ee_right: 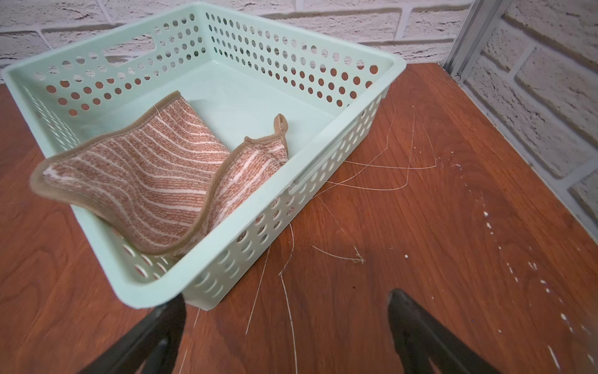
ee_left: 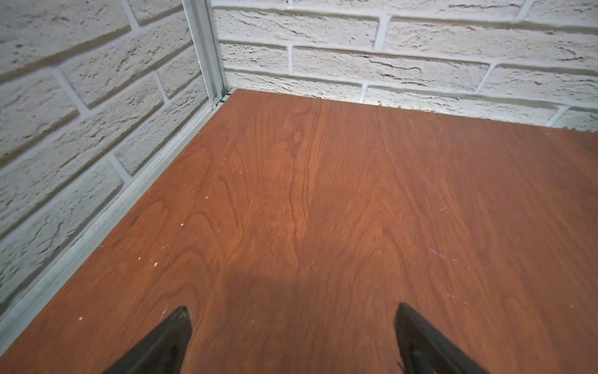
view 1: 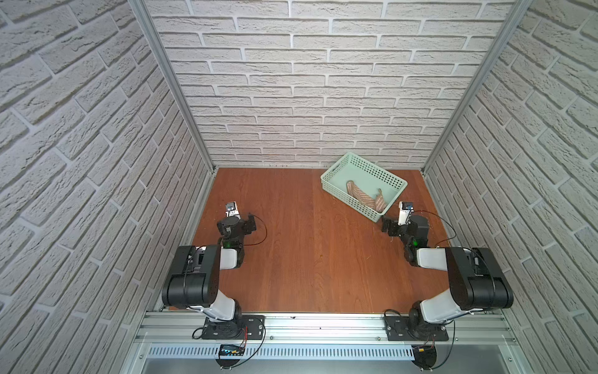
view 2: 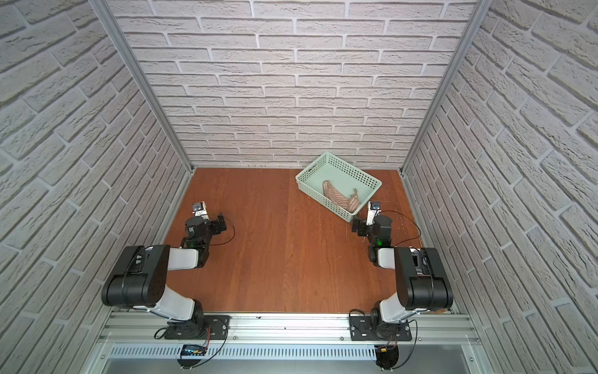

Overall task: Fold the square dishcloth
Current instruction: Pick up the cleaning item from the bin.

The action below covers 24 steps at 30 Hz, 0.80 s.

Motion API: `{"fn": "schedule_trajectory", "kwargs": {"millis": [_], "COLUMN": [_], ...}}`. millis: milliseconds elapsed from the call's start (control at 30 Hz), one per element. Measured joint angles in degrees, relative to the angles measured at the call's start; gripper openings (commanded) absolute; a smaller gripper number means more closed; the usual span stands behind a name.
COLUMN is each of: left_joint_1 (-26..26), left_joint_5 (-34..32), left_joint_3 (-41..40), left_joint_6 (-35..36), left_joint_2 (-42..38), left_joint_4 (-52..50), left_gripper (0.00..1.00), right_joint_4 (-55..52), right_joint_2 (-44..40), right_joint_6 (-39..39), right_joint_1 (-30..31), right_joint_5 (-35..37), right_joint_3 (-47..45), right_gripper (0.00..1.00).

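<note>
Currently the square dishcloth (view 1: 365, 196) sits crumpled inside the green basket (view 1: 372, 170), right of centre and toward the upper edge of the table (view 1: 307, 246) in both top views.
- Not flat, 0 folds made. 1 edge rides up the basket's near long wall, and 1 corner pokes upward.
- Long axis: diagonal, upper left to lower right in the frame, along that near wall.
- Right gripper (view 1: 388, 226): just below the basket's lower-right corner in the frame, jaws spread wide, nothing between them. The cloth lies up and left of it, over the wall.
- Left gripper (view 1: 250, 222): left side of the frame, well apart from the basket, also wide and empty above bare wood.
- Judgement: the right arm is clearly nearer. It likely has to reach over the wall and bring the cloth onto open table before any fold.
</note>
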Motion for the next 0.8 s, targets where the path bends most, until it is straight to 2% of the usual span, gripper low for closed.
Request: {"fn": "schedule_trajectory", "kwargs": {"millis": [800], "left_joint_1": [0.0], "left_joint_5": [0.0], "left_joint_3": [0.0], "left_joint_6": [0.0], "left_joint_2": [0.0], "left_joint_4": [0.0], "left_gripper": [0.98], "right_joint_4": [-0.37], "right_joint_2": [0.0], "right_joint_6": [0.07], "right_joint_1": [0.02], "right_joint_5": [0.87], "right_joint_3": [0.11], "right_gripper": [0.99]}}
